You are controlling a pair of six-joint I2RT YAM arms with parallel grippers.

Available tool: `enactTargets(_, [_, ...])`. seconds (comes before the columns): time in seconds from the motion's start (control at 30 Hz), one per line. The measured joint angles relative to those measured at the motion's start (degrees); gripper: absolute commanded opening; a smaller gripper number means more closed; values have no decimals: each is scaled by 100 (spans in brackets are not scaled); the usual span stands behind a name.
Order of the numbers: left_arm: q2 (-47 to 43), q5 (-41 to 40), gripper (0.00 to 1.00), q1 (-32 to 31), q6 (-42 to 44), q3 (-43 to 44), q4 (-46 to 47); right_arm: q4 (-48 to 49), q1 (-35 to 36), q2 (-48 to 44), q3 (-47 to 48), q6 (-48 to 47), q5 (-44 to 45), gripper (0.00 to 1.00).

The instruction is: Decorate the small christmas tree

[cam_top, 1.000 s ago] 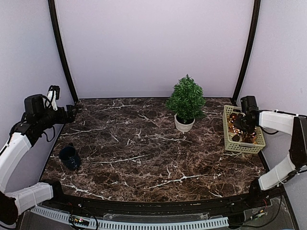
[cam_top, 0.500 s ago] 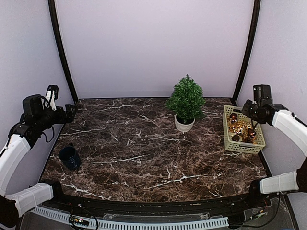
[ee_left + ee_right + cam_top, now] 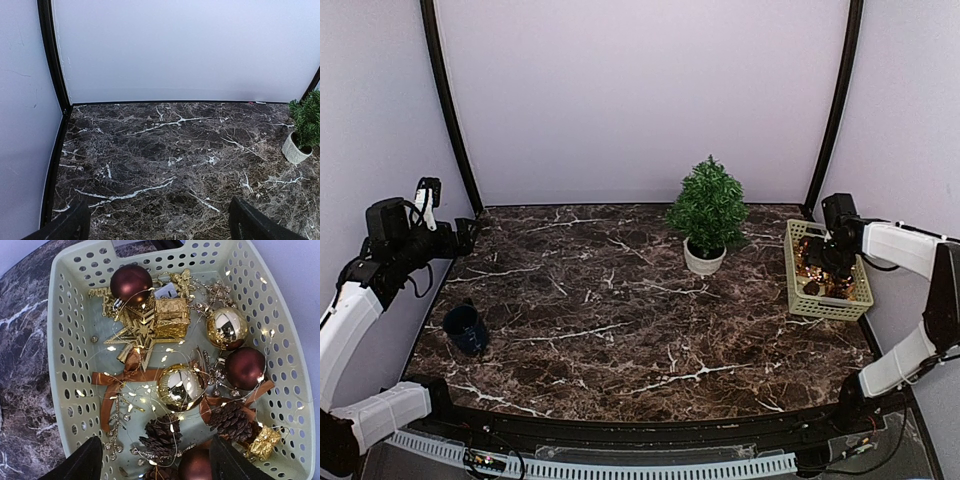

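I have the small christmas tree standing upright toward the back of the dark, white-veined marble table, right of centre. It is a bushy dark-green cone of plastic needles in a round white pot, and it has no ornaments on it. Just to its right, but not touching it, is the pale green perforated plastic basket.

My right gripper hangs over that basket with its fingers spread wide and nothing between them. Under it the wrist camera shows three matte maroon balls, two mirror-bright gold balls, a glittery gold star, a foil-wrapped gold gift box, scaly brown pinecones and a copper ribbon bow, all tangled in thin wire with tiny lit points.

My left gripper is held above the table's far-left corner, also spread and empty. A dark blue cup sits near the left edge.
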Motion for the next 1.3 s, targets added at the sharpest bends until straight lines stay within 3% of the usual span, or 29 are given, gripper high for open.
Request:
enactTargets(0.27, [2,-13,99,0,0,0,0,-219,0,656,140,-179,-9,74])
enactTargets(0.67, [2,-46,99,0,2,0,0,-262,0,1471,688,-229,520,60])
enactTargets(0.77, [2,-66,99,0,2,0,0,-249,0,1670,802,-155,636,51])
enactTargets(0.9, [2,-85,99,0,4,0,0,-240,0,1757,835,-83,745,19])
enactTargets(0.97, [4,-87,99,0,7,0,0,-225,0,1755,837,-17,807,8])
enactTargets(1.07, [7,-92,99,0,13,0,0,-216,0,1720,837,28,881,0])
enactTargets(1.3, [4,-92,99,0,22,0,0,-273,0,1016,835,85,966,0])
